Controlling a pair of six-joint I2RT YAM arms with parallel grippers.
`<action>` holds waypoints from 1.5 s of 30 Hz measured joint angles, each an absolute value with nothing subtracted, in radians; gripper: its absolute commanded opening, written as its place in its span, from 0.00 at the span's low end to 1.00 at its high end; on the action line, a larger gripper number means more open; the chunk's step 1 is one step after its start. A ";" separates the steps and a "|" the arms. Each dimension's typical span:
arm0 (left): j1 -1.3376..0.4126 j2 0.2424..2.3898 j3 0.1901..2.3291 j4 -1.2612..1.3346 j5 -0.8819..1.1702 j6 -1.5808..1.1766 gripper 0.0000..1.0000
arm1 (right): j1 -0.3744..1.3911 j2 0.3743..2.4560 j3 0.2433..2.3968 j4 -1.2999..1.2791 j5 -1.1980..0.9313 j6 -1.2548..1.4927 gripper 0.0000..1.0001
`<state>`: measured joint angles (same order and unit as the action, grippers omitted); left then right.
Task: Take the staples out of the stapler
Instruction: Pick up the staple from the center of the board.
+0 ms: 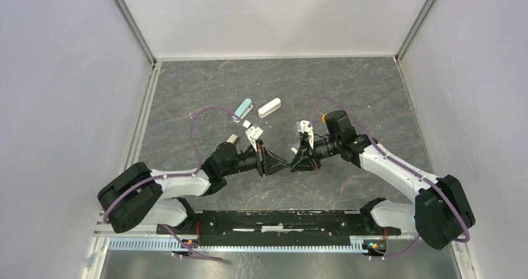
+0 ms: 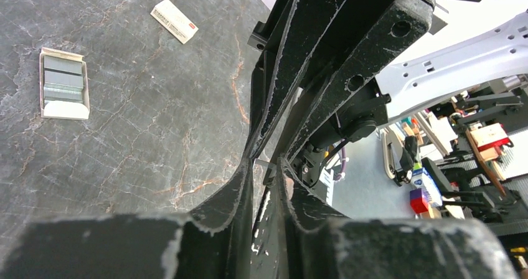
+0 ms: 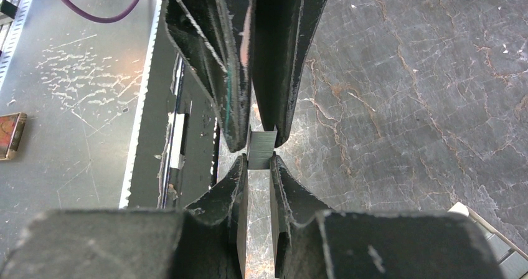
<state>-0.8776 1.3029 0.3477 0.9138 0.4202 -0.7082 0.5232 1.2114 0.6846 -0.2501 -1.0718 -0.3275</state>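
The staples (image 3: pixel 261 147), a short silvery-grey strip, hang above the table between two pairs of black fingertips that meet tip to tip. My right gripper (image 3: pixel 259 160) is shut on the strip's near end, and my left gripper (image 2: pixel 266 167) is closing on the other end (image 2: pixel 264 165). In the top view the two grippers, left (image 1: pixel 281 163) and right (image 1: pixel 294 164), touch noses at mid-table. Beyond them lie a teal oblong item (image 1: pixel 244 108) and a white one (image 1: pixel 269 108). I cannot tell which of these is the stapler.
An open cardboard box of staple strips (image 2: pixel 63 83) and a small white packet (image 2: pixel 174 20) lie behind and to the right of my left gripper's fingertips. A white object (image 1: pixel 305 128) sits just behind the right gripper. Enclosure walls stand on three sides, and the arms' base rail (image 1: pixel 268 220) runs along the near edge.
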 measured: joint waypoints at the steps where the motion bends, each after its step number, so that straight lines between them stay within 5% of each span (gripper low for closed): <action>1: -0.878 1.304 0.348 0.914 0.421 -0.708 0.15 | 0.523 1.211 0.685 -0.252 -1.072 -0.327 0.10; 7: -0.877 1.313 0.348 0.924 0.421 -0.709 0.09 | 0.523 1.213 0.685 -0.255 -1.071 -0.327 0.18; 16: -0.878 1.316 0.309 1.026 0.400 -0.729 0.08 | 0.522 1.213 0.686 -0.250 -1.091 -0.339 0.68; 19: -0.878 1.316 0.281 1.080 0.384 -0.751 0.08 | 0.514 1.209 0.686 -0.248 -1.111 -0.340 0.77; 24: -0.878 1.316 0.236 1.181 0.358 -0.801 0.08 | 0.453 1.184 0.674 -0.159 -1.188 -0.255 0.80; 38: -0.910 1.345 0.229 1.348 0.251 -0.868 0.08 | 0.377 1.163 0.389 0.758 -1.240 0.580 0.79; 45: -0.925 1.423 0.232 1.421 0.210 -0.891 0.08 | 0.377 1.165 0.371 0.952 -1.238 0.746 0.75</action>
